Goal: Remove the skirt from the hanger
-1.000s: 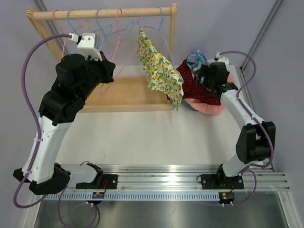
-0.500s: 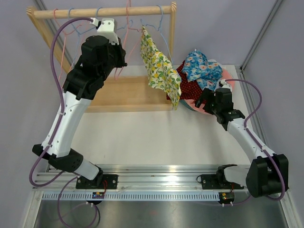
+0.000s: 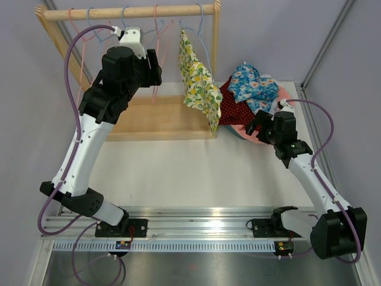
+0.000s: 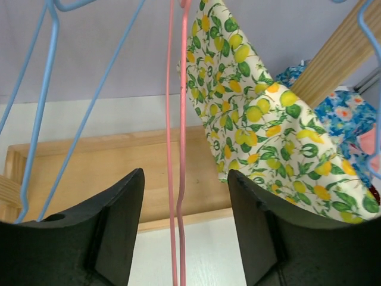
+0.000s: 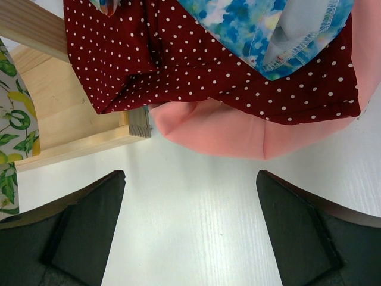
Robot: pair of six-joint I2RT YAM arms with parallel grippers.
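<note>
Your left claw (image 4: 186, 202) stands open astride an empty pink hanger (image 4: 171, 149): approach step only. The lemon-print skirt (image 4: 262, 125) hangs just right of it, at the rail's (image 3: 128, 13) right end; you must shift right and grip cloth. Your right claw (image 5: 190, 226) gapes empty near the clothes pile (image 3: 250, 89). Against a second ago, the left arm has swung right and the right arm has withdrawn nearer

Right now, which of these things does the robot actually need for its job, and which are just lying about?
For the job: lemon-print skirt, its blue hanger, wooden rack, the open left gripper.
Lying about: empty pink hanger, blue floral cloth, red dotted cloth, pink cloth.
</note>
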